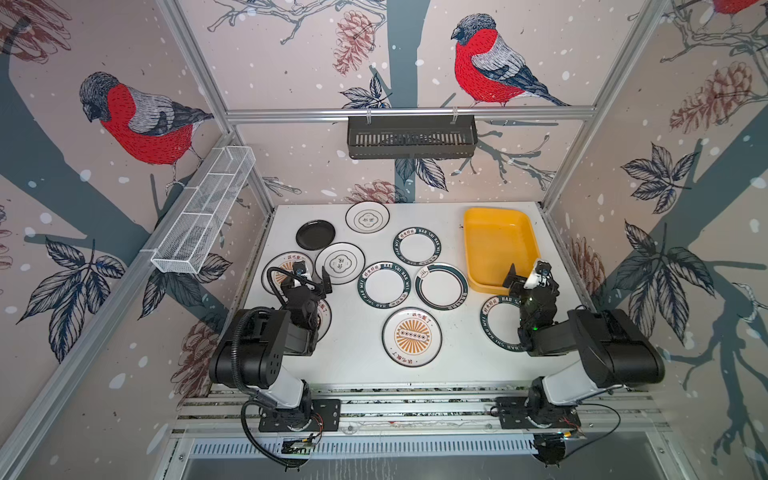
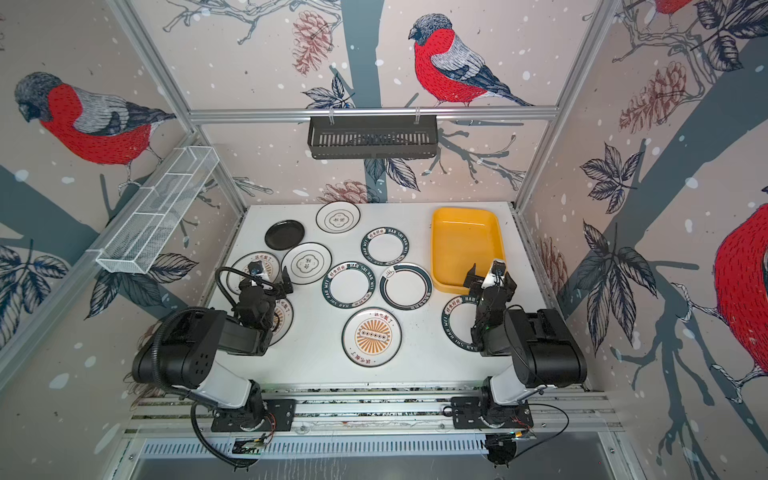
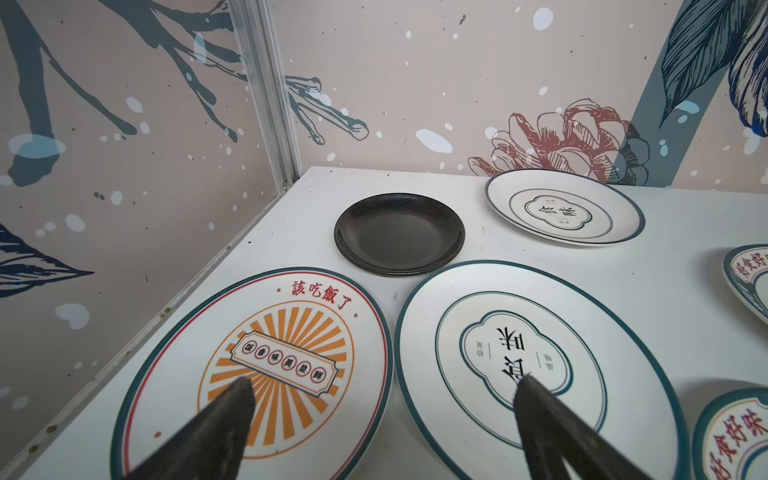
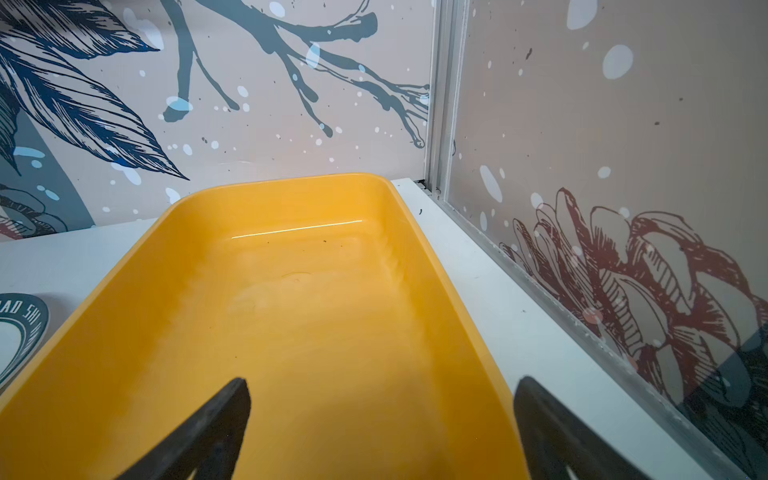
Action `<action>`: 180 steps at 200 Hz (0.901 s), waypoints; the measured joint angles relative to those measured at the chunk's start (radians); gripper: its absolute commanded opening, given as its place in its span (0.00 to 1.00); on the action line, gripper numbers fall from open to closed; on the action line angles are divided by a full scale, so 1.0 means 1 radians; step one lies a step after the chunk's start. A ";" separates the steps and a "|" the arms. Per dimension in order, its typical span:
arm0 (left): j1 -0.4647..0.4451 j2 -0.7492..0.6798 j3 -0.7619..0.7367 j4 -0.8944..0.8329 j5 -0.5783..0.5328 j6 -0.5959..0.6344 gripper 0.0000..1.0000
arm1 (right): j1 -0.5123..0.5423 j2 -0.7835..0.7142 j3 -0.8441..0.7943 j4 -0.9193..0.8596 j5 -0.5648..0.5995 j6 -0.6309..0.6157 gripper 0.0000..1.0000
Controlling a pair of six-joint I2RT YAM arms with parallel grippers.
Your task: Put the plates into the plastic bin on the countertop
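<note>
Several plates lie flat and apart on the white countertop (image 1: 357,374): a sunburst plate (image 1: 411,337) at the front, green-rimmed plates (image 1: 383,284) in the middle, a small black plate (image 1: 316,235) and quatrefoil plates (image 1: 367,217) at the back left. The empty yellow plastic bin (image 1: 494,245) (image 4: 311,311) stands at the back right. My left gripper (image 1: 309,279) (image 3: 384,382) hangs open above a sunburst plate (image 3: 257,365) and a quatrefoil plate (image 3: 540,353), holding nothing. My right gripper (image 1: 530,276) (image 4: 383,383) is open and empty over the bin's near end; its arm covers part of another green-rimmed plate (image 1: 496,324).
A black slotted basket (image 1: 411,137) hangs on the back rail. A white wire rack (image 1: 205,212) hangs on the left frame. Aluminium posts (image 4: 440,104) and patterned walls close in the counter on three sides.
</note>
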State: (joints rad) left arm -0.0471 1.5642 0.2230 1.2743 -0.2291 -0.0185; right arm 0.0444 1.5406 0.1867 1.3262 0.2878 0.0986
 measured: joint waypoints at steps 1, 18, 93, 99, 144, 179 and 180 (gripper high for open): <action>0.000 0.000 0.000 0.000 0.000 0.000 0.97 | 0.000 0.000 0.000 0.000 0.000 0.000 1.00; 0.000 0.000 0.000 0.000 0.000 0.000 0.97 | 0.000 0.000 0.000 0.000 0.000 0.000 0.99; 0.000 0.000 0.000 0.000 0.000 0.000 0.97 | 0.000 0.000 0.000 0.000 0.000 0.000 1.00; 0.000 0.000 0.000 0.000 0.000 0.000 0.97 | 0.000 0.000 0.000 0.000 0.000 0.000 1.00; 0.000 0.000 0.000 0.000 0.000 0.000 0.97 | 0.000 0.000 0.000 0.000 0.000 0.000 0.99; -0.003 -0.018 0.004 -0.016 0.021 0.008 0.97 | 0.000 -0.005 0.000 -0.004 0.000 0.000 1.00; -0.003 -0.020 0.005 -0.018 0.021 0.009 0.97 | 0.000 -0.006 0.000 -0.005 0.000 0.000 1.00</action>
State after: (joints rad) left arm -0.0502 1.5440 0.2276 1.2560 -0.2077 -0.0097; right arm 0.0444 1.5345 0.1871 1.3212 0.2878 0.0986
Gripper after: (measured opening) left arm 0.969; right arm 0.996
